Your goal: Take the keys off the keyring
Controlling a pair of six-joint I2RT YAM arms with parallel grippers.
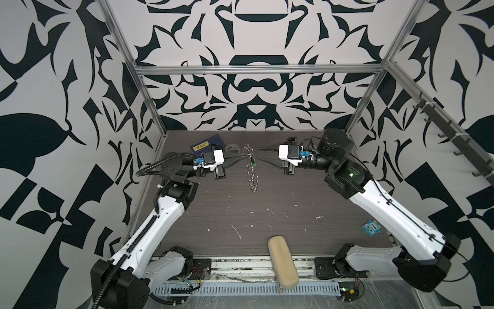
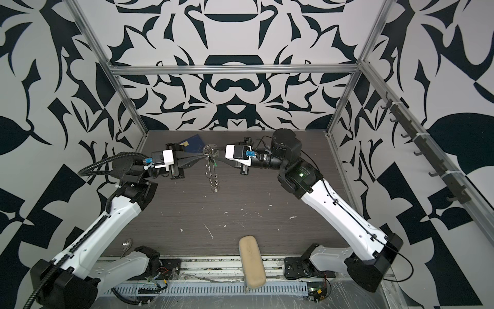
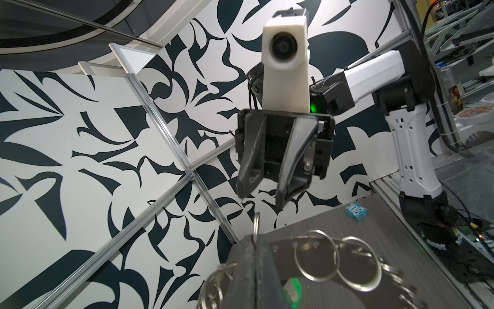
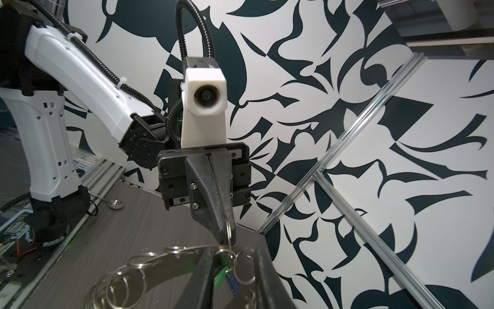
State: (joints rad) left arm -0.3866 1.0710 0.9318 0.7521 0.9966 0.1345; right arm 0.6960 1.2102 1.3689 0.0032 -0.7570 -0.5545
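Above the back middle of the table, my left gripper is pressed together on a wire loop at the rim of the keyring, which dangles clear of the surface. My right gripper stands spread and empty, close to the green key. I'd close squarely on the key's body, then pull slowly. Both top views show the ring only edge-on. The wrist views show its flat face and its fringe of loops.
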